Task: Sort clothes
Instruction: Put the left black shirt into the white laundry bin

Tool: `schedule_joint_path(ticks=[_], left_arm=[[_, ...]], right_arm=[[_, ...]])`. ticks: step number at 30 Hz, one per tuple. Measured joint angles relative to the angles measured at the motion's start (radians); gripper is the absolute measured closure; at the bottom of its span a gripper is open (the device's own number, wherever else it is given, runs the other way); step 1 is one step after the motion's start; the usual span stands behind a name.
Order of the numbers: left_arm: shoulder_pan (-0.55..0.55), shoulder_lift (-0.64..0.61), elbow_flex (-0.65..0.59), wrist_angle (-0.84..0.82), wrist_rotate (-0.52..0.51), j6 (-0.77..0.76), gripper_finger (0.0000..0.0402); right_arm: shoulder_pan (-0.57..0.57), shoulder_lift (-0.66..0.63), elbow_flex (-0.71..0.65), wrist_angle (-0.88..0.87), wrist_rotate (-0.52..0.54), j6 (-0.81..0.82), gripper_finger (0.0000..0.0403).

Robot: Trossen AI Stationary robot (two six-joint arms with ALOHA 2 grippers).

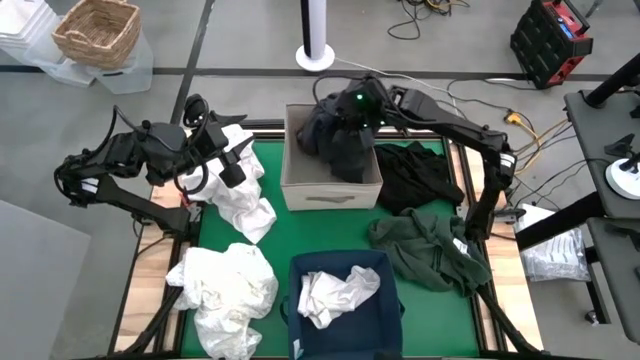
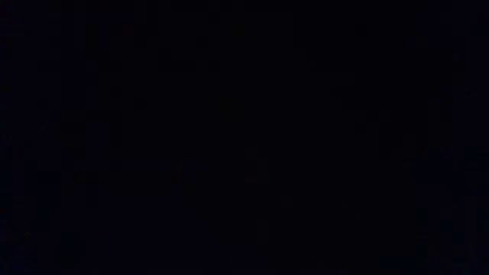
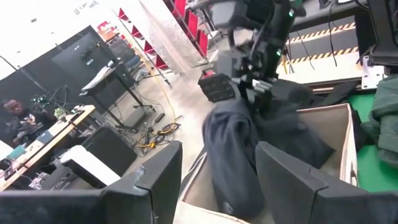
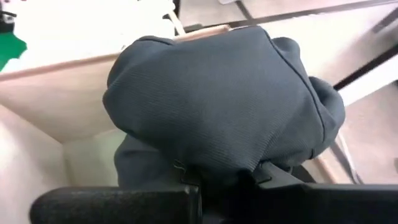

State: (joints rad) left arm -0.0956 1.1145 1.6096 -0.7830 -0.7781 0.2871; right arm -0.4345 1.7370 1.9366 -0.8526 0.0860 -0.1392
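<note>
dark garment in right pincer

No readable text — no labels, brands, numbers — in any view.

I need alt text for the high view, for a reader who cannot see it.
The right tool, shut, holds a dark grey fabric garment over the beige fabric box, on a green table. The left tool hangs open above a crumpled white garment. A navy blue fabric bin holds white cloth.
</note>
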Motion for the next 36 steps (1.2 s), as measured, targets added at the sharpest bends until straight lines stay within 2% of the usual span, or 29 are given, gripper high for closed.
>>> schedule_joint_path(ticks=[12,21,25,28,36], left_arm=[[0.001,0.000,0.000,0.000,0.001,0.000,0.0219],[0.002,0.000,-0.002,-0.003,0.001,0.000,0.0218],[0.002,0.000,-0.002,-0.023,0.002,-0.018,0.0218],[0.002,0.000,-0.002,-0.053,0.002,-0.042,0.0218],[0.002,0.000,-0.002,-0.129,0.028,-0.120,0.0218]], right_arm=[[-0.005,0.000,-0.171,0.226,-0.177,0.076,0.0371],[-0.012,0.000,-0.208,0.076,-0.190,0.049,0.0371],[-0.013,0.001,-0.208,0.053,-0.134,0.027,0.0368],[-0.013,0.001,-0.208,0.057,-0.113,0.034,0.0338],[-0.013,0.000,-0.188,0.051,-0.114,0.039,0.0203]])
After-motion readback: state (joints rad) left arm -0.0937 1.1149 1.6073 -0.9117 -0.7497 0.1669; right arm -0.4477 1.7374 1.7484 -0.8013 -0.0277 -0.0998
